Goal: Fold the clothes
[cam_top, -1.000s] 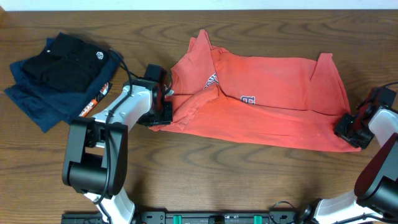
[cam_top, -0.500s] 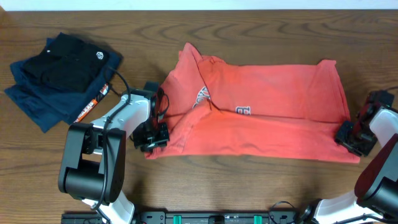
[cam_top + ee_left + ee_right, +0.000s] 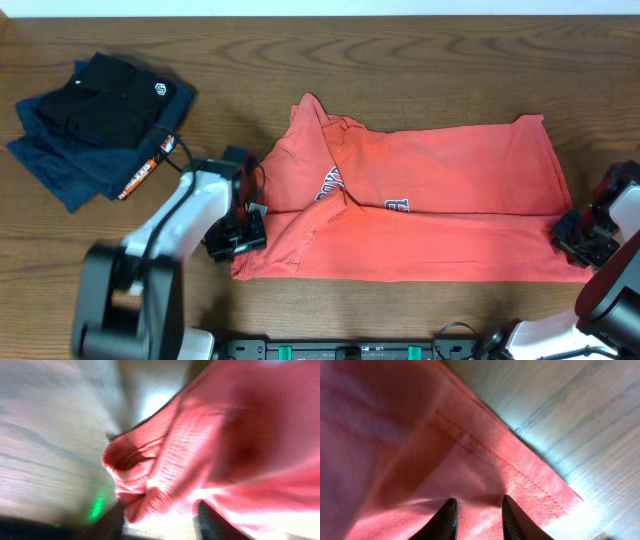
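The coral-red T-shirt (image 3: 430, 200) lies spread across the middle of the table, its printed lettering (image 3: 340, 185) partly folded into a crease. My left gripper (image 3: 245, 235) is at the shirt's front left corner, with bunched red cloth (image 3: 150, 470) between its fingers (image 3: 160, 520); that view is blurred. My right gripper (image 3: 575, 240) is at the front right corner. Its fingers (image 3: 477, 515) are partly open over the hemmed edge of the shirt (image 3: 395, 435), with creases running out from them. The neck tag is hidden.
A pile of folded navy and black garments (image 3: 100, 120) with a white round logo lies at the back left, an orange-and-white label (image 3: 150, 165) sticking out beside it. Bare wooden table (image 3: 420, 310) shows in front of the shirt.
Both grippers have moved toward the table's front edge, dragging the shirt's corners with them. The shirt now lies flatter and wider, and its raised right sleeve has dropped.
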Robot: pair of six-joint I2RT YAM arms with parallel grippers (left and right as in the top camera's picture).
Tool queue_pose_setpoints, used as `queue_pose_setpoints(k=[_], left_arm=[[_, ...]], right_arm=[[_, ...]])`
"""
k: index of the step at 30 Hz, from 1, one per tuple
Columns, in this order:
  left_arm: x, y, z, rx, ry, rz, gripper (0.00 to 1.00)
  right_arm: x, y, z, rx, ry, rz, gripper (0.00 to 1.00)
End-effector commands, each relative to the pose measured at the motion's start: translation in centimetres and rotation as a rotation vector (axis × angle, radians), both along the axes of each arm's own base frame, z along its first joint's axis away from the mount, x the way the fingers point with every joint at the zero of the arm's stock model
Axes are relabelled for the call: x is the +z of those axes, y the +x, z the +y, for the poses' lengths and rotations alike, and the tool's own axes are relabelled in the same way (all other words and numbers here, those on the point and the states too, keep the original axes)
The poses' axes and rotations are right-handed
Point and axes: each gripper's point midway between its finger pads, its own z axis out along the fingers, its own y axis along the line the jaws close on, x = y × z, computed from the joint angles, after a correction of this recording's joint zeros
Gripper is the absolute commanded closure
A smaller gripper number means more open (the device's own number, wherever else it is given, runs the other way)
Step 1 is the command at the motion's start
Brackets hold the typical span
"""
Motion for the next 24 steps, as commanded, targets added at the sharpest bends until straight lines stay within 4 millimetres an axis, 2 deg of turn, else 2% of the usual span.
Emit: queue_pose_setpoints(k=[1,4,5,7,9,13,19,24], left_arm=[[3.8,4.7,-0.4,-0.052,-0.033,-0.266,0.26],[6.8,9.6,-1.5,-0.075,-0.080,-0.513,0.22],[7.6,11.2,-1.9,-0.082,-0.094,-0.582,0.22],[9.1,14.1,-3.2,-0.118,-0.149,-0.707,0.22],[9.7,16.0,-4.5,-0.134,-0.211,-0.780,0.25],[8.6,18.6,-6.8,-0.158,-0.322,-0.826,0.25],[6.4,21.2,-9.3,-0.189,-0.421,-0.851,0.26],[5.9,23.2,-10.7,-0.209,-0.428,-0.836,0.26]], right_arm=[[1.5,1.7,0.8,0.040,0.049,-0.119,0.68],[4.7,4.6,1.1,0.096,0.060,-0.286,0.61],[5.8,5.5,1.3,0.115,0.065,-0.342,0.53],[8.0,7.2,2.0,0.139,0.091,-0.456,0.27],[9.9,8.4,3.1,0.162,0.133,-0.560,0.01],[12.6,10.2,5.0,0.252,0.195,-0.714,0.04],[12.6,10.4,5.2,0.268,0.199,-0.722,0.06],[12.6,10.6,5.9,0.286,0.204,-0.713,0.07]])
